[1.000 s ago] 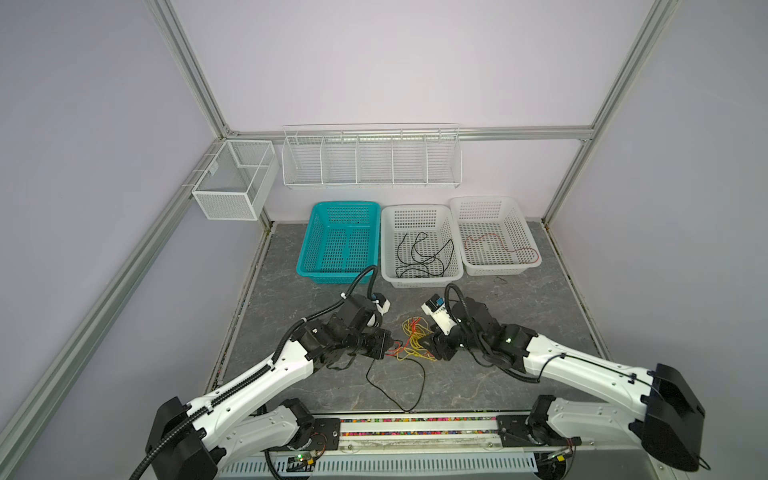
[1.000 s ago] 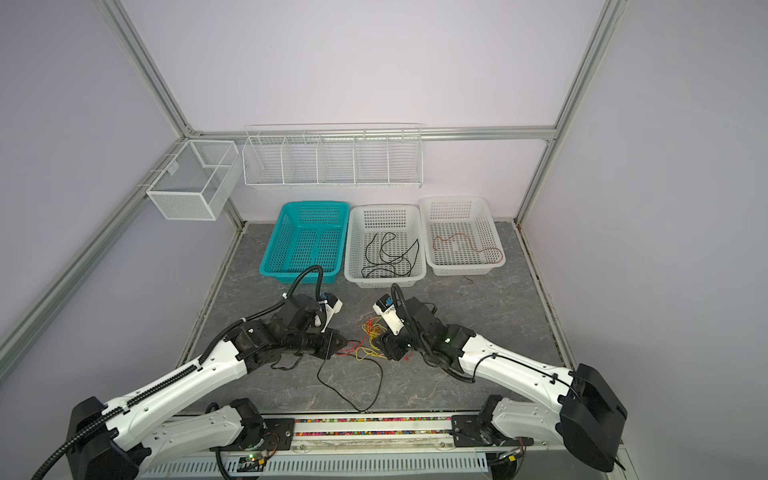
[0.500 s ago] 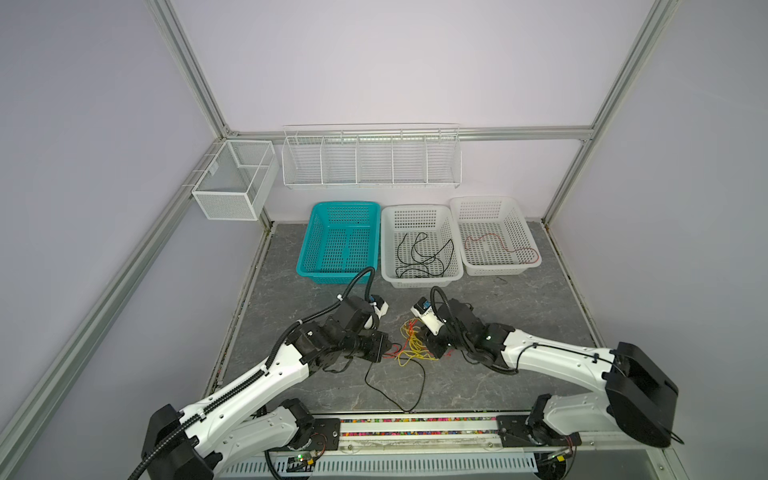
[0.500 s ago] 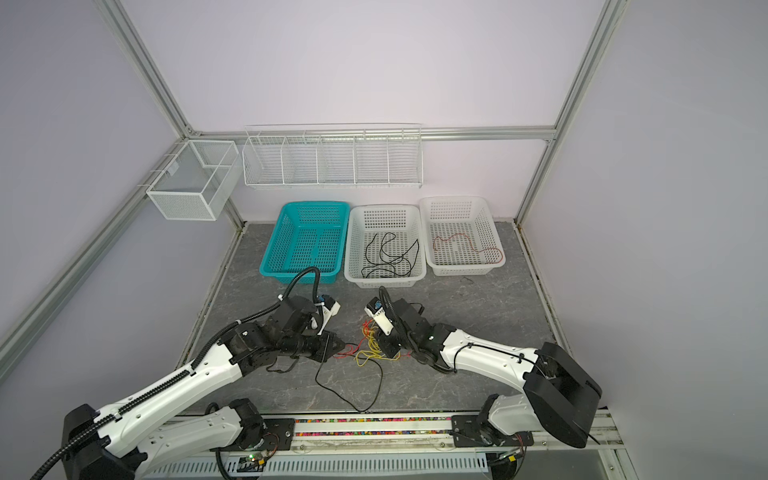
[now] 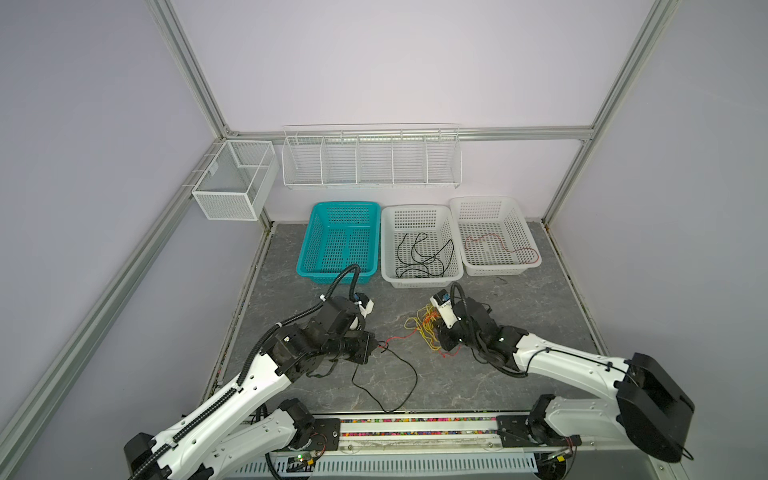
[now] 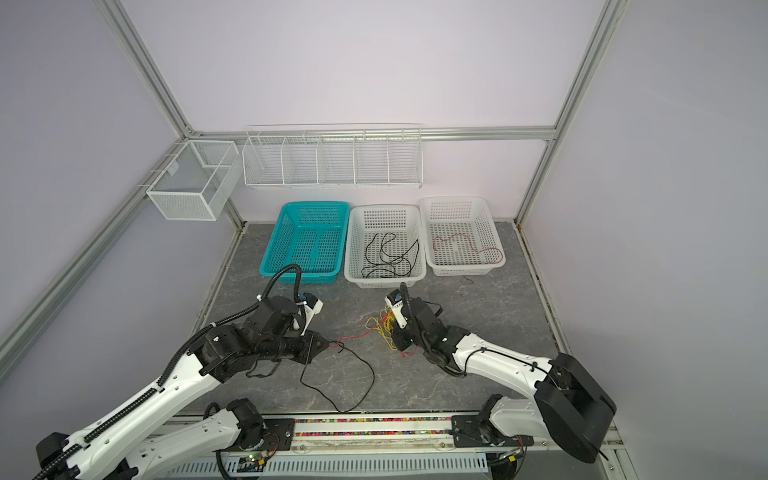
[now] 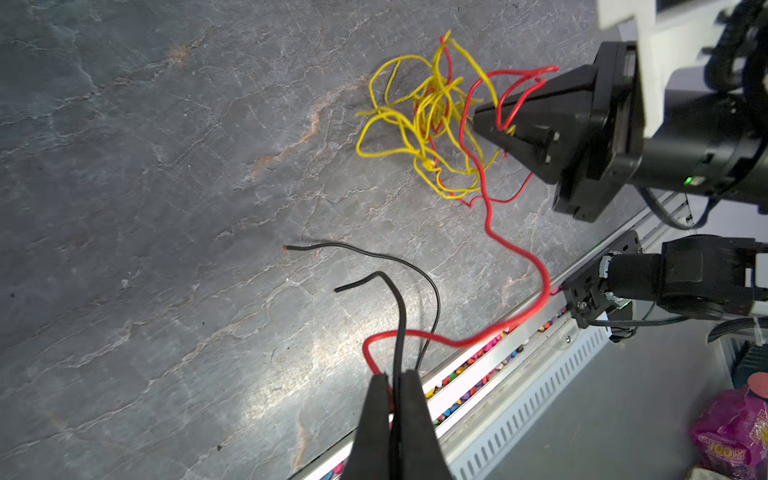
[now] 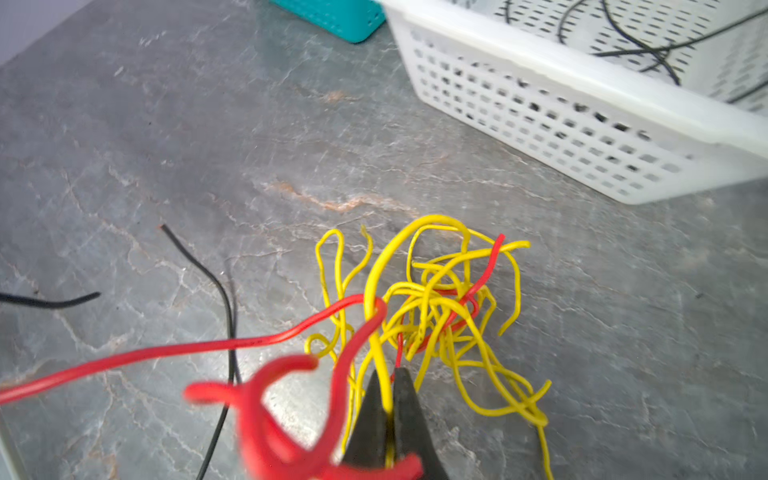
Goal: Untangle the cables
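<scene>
On the grey stone-patterned mat (image 5: 536, 332), near its middle and just in front of the middle white basket (image 5: 419, 279) without touching it, the cables (image 6: 385, 330) form a loose yellow tangle (image 5: 424, 328) of thin, kinked loops with a red cable (image 8: 187, 348) threaded through it. The right gripper (image 8: 388, 374) is pinched together on a strand of the yellow tangle, with more red loops draped over its fingers. The red cable runs out sideways from the knot to the left gripper (image 7: 395, 376), whose fingers are pressed tight on it and on a black cable (image 7: 400, 320). In both top views the black cable sags from that gripper in a wide loop across the mat, its lowest bend close to the front rail (image 5: 415, 428). The two grippers stand apart, with bare mat between them under the red span. More bare mat lies to the right of the right arm and between the tangle and the basket row. The teal basket (image 5: 338, 277) stands beside the middle one; the right white basket (image 5: 498, 272) holds a red wire, the middle one black wires.
</scene>
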